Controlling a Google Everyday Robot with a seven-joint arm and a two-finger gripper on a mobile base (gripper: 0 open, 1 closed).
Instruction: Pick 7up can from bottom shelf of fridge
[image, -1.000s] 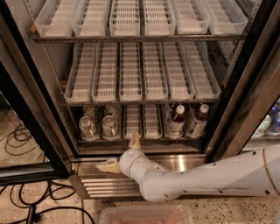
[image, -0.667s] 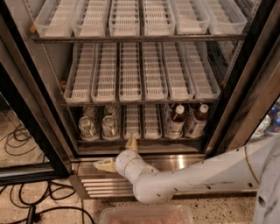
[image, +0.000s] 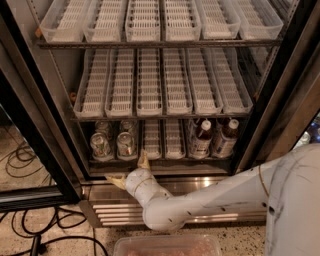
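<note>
The fridge (image: 37, 150) stands open with its black door frame around steel walls. On the bottom shelf (image: 165, 161) two 7up cans (image: 100, 145) (image: 126, 144) stand side by side in the left lanes, with more cans behind them. My gripper (image: 131, 171) is just below the shelf's front edge, right below the second can. Its two tan fingers (image: 144, 160) are spread wide apart and hold nothing. The white arm (image: 210, 200) reaches in from the lower right.
Two brown bottles with white caps (image: 201, 139) (image: 225, 138) stand in the right lanes of the bottom shelf. Two higher racks (image: 160, 90) of white lanes hang above. A ribbed steel grille (image: 110, 210) lies below. Black cables (image: 30, 235) lie on the floor at left. A clear bin (image: 167, 246) sits at the bottom edge.
The arm has shifted slightly, with the elbow and upper arm swinging closer to the camera at right. The gripper has moved a little to the left below the shelf, fingers still spread.
</note>
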